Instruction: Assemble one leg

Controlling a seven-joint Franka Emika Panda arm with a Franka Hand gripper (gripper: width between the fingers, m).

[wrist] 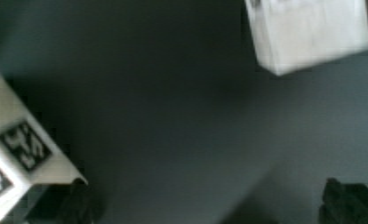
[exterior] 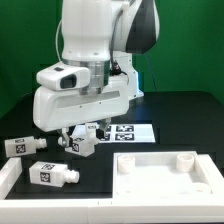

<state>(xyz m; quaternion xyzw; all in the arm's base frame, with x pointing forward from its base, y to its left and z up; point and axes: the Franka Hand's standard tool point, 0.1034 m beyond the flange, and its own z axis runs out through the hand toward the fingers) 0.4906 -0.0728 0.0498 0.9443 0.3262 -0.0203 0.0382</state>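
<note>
Two-finger gripper of the white arm: released, jaws spread wide. The wrist view shows nothing between them but the bare dark table. The gripper hangs low, near a small white square-section leg carrying black-and-white tags; contact cannot be confirmed. This leg lies on the table just beside the thin flat white marker board.

A second leg and a third leg lie toward the exterior view's left, apart from the large flat white raised-rim tabletop.

Assessment: the leg appears rigid, light and smooth-faced, so it may slip. Its flat opposite sides suit a grip across mid-length, clear of the ends.

Appearance: plain white block with crisp edges and tags on more than one face.
</note>
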